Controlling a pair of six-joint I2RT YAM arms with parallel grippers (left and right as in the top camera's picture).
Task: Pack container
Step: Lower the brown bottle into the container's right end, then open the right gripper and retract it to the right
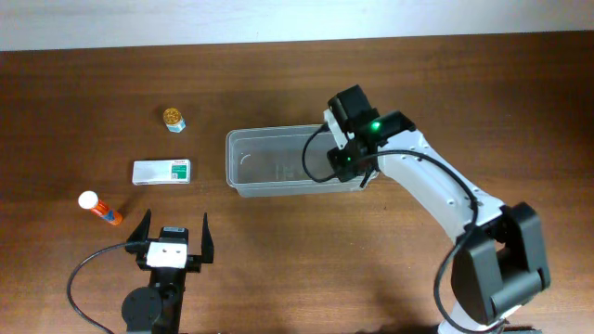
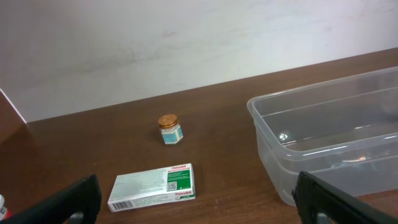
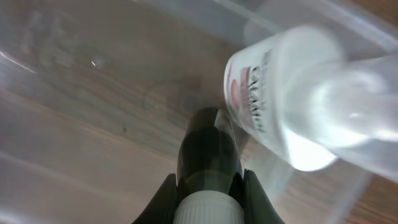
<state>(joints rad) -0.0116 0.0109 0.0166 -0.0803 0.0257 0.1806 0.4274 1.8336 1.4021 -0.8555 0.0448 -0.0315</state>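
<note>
The clear container (image 1: 243,187) stands at mid table; it also shows in the left wrist view (image 2: 267,134) and fills the right wrist view (image 3: 74,74). My right gripper (image 1: 347,158) is over the container's right end. In the right wrist view it (image 3: 209,190) is shut on a dark bottle with a white cap (image 3: 208,149), held low inside the container. A white bottle with a clear cap stands in the container beside it. My left gripper (image 1: 173,234) (image 2: 199,208) is open and empty near the front edge.
Left of the container lie a white and green Panadol box (image 1: 161,171) (image 2: 152,186), a small jar with a gold lid (image 1: 173,118) (image 2: 169,129) and an orange tube with a white cap (image 1: 99,209). A pale wall runs behind the table.
</note>
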